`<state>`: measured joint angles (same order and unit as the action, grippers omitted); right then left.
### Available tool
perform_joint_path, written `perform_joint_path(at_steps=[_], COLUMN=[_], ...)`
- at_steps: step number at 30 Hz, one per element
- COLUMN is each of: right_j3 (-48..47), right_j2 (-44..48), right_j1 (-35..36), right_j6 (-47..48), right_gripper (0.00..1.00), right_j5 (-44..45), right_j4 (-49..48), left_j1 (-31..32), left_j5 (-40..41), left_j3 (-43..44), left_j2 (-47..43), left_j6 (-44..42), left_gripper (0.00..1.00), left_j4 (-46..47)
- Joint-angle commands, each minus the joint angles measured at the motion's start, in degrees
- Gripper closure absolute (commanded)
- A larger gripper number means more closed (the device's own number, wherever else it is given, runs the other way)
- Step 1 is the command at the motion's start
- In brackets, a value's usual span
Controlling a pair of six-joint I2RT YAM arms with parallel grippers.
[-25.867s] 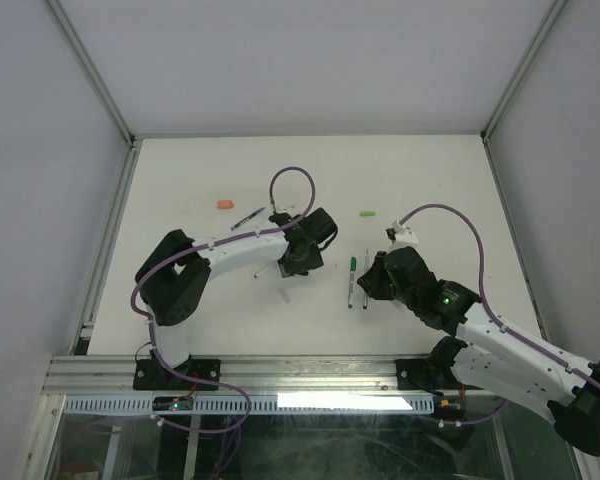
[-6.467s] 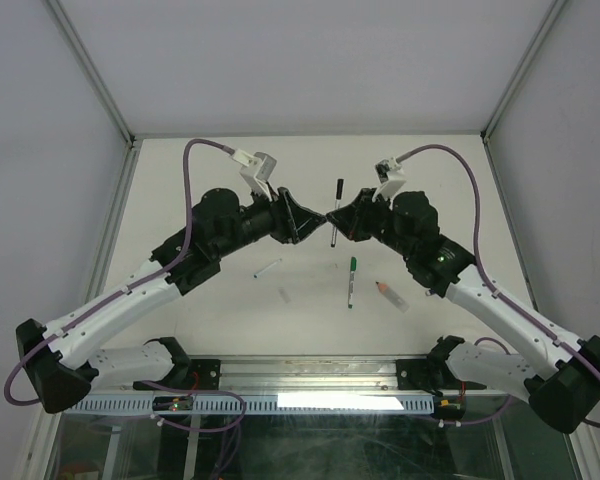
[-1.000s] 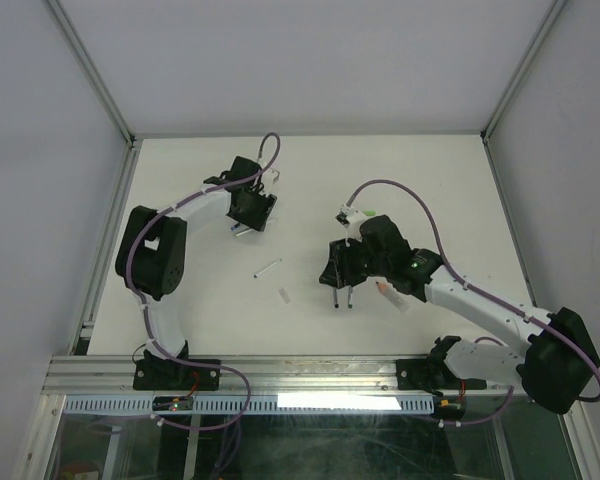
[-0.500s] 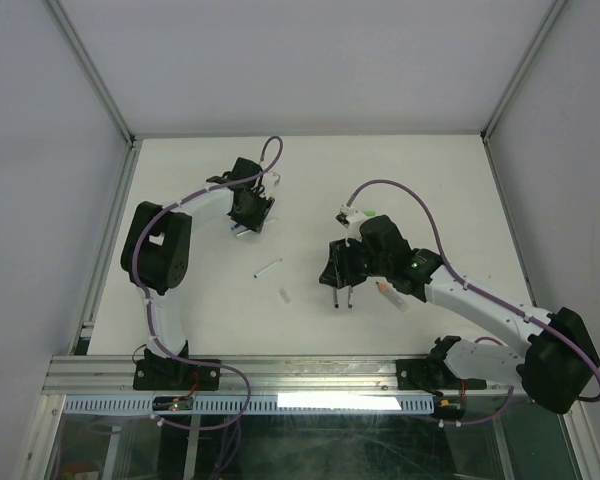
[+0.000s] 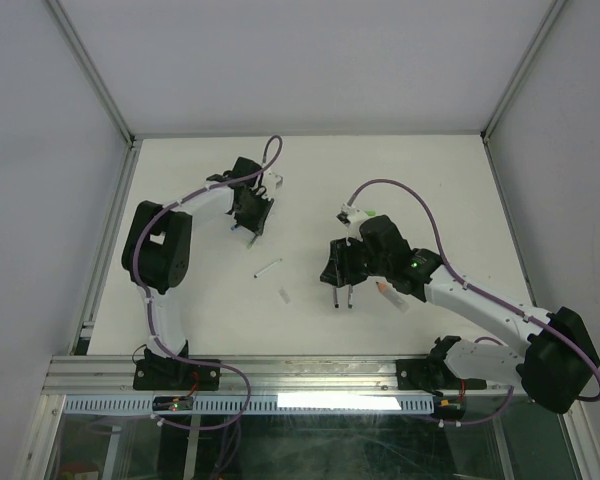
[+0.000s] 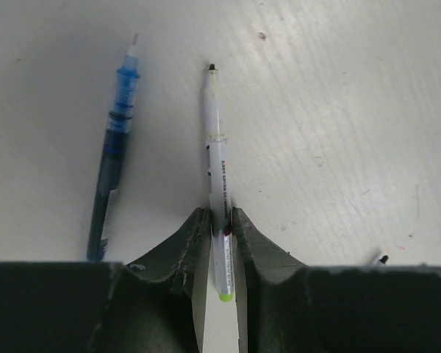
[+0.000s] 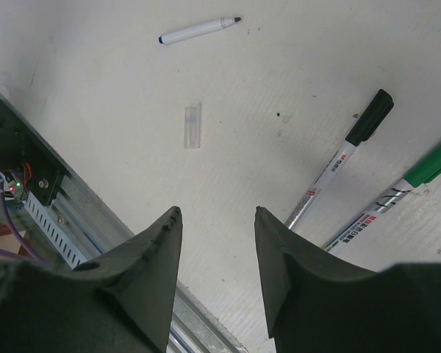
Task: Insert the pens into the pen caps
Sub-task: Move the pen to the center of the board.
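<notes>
In the left wrist view my left gripper is shut on a white pen that lies on the table. The pen's light green end sits between the jaws and its dark tip points away. A dark blue pen lies just to its left, untouched. From above, this gripper is left of the table's middle. My right gripper hangs open and empty over the table. A black-capped pen and a green-capped pen lie to its right. A white pen with a blue end and a clear cap lie farther off.
Seen from above, a thicker clear pen with an orange tip lies beside the right arm. The loose white pen and clear cap rest between the arms. A metal rail runs along the table's near edge.
The left gripper's jaws have closed onto the white pen, and that wrist has shifted well to the side and slightly down. The right arm has moved sideways and slightly up, and its gripper has opened.
</notes>
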<state>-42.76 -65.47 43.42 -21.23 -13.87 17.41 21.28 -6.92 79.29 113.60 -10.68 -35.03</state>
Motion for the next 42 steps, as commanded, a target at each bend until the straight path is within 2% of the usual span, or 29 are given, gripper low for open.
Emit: perform_joint_path(at_steps=[1,10,16,24,37,42], right_j3=[-0.28,0.39,0.48,0.93,1.28,0.94], right_j2=[1.60,0.90,1.22,1.06,0.39,-0.52], right_j1=[-0.15,-0.18,-0.18,-0.18,-0.18,-0.18], right_j6=[-1.87,-3.68,-3.88,-4.34,-4.62,-4.79], right_gripper=[0.54,0.54,0.54,0.53,0.53,0.53], right_j5=[3.44,4.72,5.06,5.09,4.87,4.27], right_j4=[-2.77,-2.89,-2.44,-2.98,-3.78,-4.37], left_j1=[3.27,9.61,10.54,11.28,13.04,13.23], left_j5=[-6.27,-7.10,-5.11,-4.32,0.89,1.71], left_j3=[2.54,8.23,8.76,4.66,-3.87,-4.46], left_j2=[-0.11,3.20,3.82,1.78,-2.94,-2.57], left_j6=[2.48,5.81,5.80,6.24,7.09,7.28], left_gripper=[0.82,0.83,0.71,0.62,0.63,0.73], left_j4=[-0.90,0.13,0.00,0.13,-1.15,-1.28])
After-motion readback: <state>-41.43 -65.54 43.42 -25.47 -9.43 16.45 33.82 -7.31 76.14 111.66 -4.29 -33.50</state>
